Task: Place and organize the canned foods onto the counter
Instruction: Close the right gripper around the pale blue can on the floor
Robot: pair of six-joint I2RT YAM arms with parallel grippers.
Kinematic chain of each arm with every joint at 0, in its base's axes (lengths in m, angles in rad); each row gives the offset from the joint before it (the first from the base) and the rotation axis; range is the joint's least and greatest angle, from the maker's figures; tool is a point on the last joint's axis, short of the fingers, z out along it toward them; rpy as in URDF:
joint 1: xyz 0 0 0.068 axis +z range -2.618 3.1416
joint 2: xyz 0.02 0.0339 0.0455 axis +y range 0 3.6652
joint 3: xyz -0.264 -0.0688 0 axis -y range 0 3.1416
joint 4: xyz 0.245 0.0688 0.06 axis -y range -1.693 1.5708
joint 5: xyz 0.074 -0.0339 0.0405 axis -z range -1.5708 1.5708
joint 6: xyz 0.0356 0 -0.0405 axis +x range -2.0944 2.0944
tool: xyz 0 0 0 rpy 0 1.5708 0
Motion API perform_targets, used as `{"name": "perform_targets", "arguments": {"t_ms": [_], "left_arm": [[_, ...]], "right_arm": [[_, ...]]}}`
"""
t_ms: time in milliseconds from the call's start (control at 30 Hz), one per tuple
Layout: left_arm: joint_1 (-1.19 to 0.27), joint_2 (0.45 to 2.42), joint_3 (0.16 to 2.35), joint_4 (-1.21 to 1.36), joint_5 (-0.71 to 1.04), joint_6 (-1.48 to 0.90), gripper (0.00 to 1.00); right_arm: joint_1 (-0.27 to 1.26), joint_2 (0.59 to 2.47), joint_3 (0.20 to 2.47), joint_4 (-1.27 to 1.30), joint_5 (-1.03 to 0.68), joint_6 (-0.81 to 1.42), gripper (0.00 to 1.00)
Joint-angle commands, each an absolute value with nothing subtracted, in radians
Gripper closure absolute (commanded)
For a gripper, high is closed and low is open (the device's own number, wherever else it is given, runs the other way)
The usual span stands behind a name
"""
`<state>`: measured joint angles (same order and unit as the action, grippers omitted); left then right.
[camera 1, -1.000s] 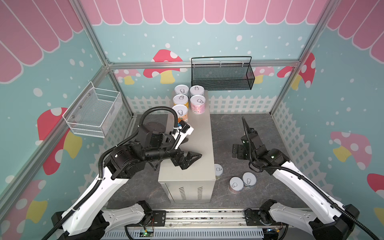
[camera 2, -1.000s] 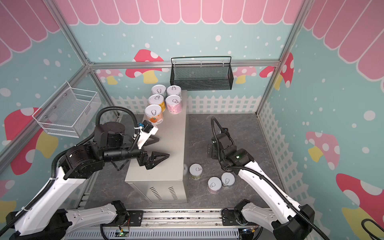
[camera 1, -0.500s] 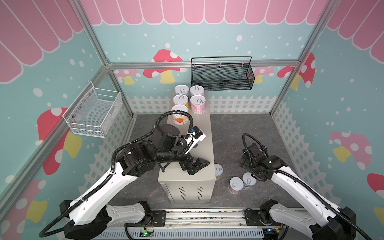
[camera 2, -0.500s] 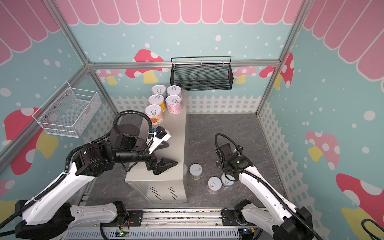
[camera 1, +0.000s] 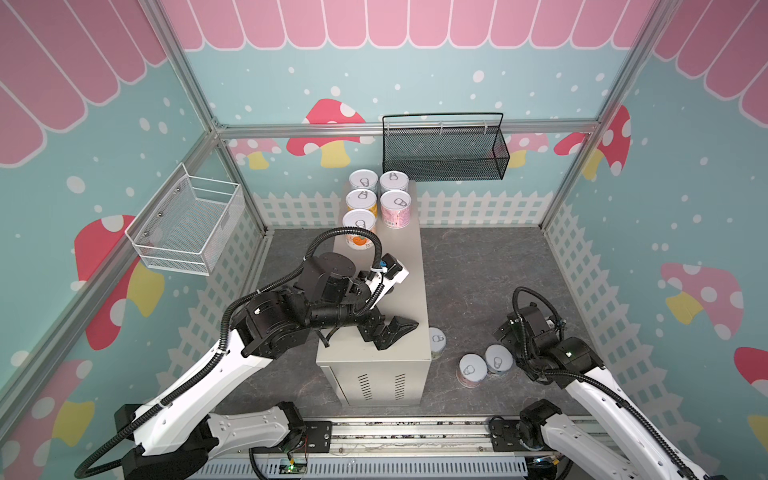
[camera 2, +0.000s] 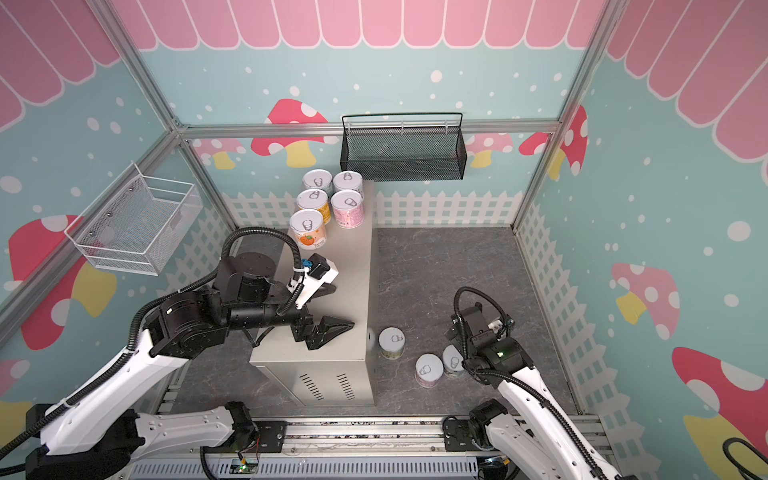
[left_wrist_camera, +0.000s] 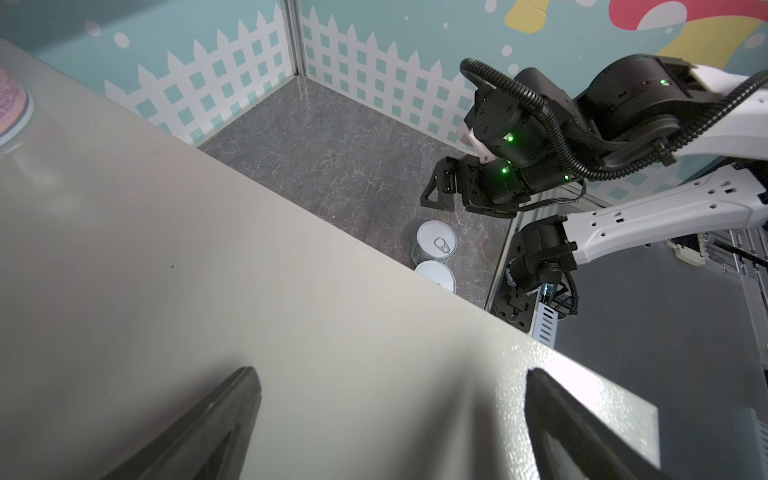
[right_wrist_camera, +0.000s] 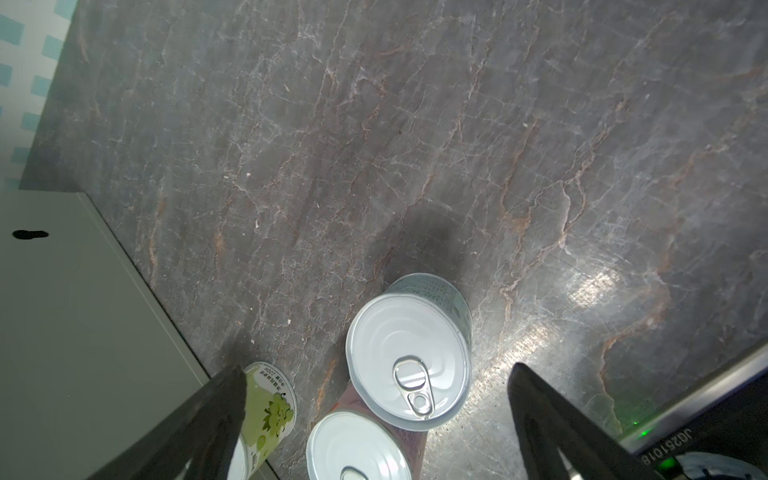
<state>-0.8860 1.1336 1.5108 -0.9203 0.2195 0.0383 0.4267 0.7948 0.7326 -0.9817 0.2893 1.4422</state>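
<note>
Both top views: near half of counter [camera 1: 415, 291] top bare; five cans [camera 1: 362, 200] bunched at far end; three cans [camera 1: 471, 368] on floor [camera 1: 478, 270] beside counter's right wall. Left gripper [camera 1: 397, 334] level over bare top near right edge, fingers wide, empty.
Left wrist: right gripper [left_wrist_camera: 440, 191] tilted down above floor cans, apart.
Right wrist: fingers wide, empty, two lids below between them; open floor beyond.

Even bright light, floor glare
</note>
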Motion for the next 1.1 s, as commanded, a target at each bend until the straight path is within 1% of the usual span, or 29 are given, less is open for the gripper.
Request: {"name": "perform_targets", "arguments": {"t_ms": [0, 133, 300, 467, 733, 800, 933, 1067], "left_arm": [[-0.889, 1.111, 1.486, -0.895, 0.196, 0.061, 0.01], [-0.890, 1.103, 1.468, -0.893, 0.178, 0.065, 0.01], [-0.890, 1.091, 1.448, -0.893, 0.154, 0.072, 0.01], [-0.890, 1.076, 1.426, -0.888, 0.135, 0.077, 0.01], [-0.890, 1.070, 1.404, -0.882, 0.113, 0.080, 0.01], [-0.890, 1.071, 1.404, -0.882, 0.109, 0.081, 0.01], [-0.890, 1.065, 1.393, -0.875, 0.106, 0.083, 0.01], [-0.890, 1.066, 1.383, -0.862, 0.106, 0.083, 0.01]], "right_arm": [[0.420, 0.845, 0.714, -0.985, 0.271, 1.477, 0.01], [0.404, 0.896, 0.690, -0.884, 0.223, 1.426, 0.00], [0.374, 0.970, 0.671, -0.816, 0.137, 1.400, 0.01], [0.355, 1.025, 0.674, -0.788, 0.087, 1.379, 0.01], [0.333, 1.085, 0.673, -0.798, 0.064, 1.381, 0.02], [0.333, 1.099, 0.684, -0.810, 0.066, 1.375, 0.05], [0.333, 1.109, 0.747, -0.903, 0.144, 1.390, 0.05], [0.332, 1.066, 0.788, -0.959, 0.213, 1.409, 0.06]]}}
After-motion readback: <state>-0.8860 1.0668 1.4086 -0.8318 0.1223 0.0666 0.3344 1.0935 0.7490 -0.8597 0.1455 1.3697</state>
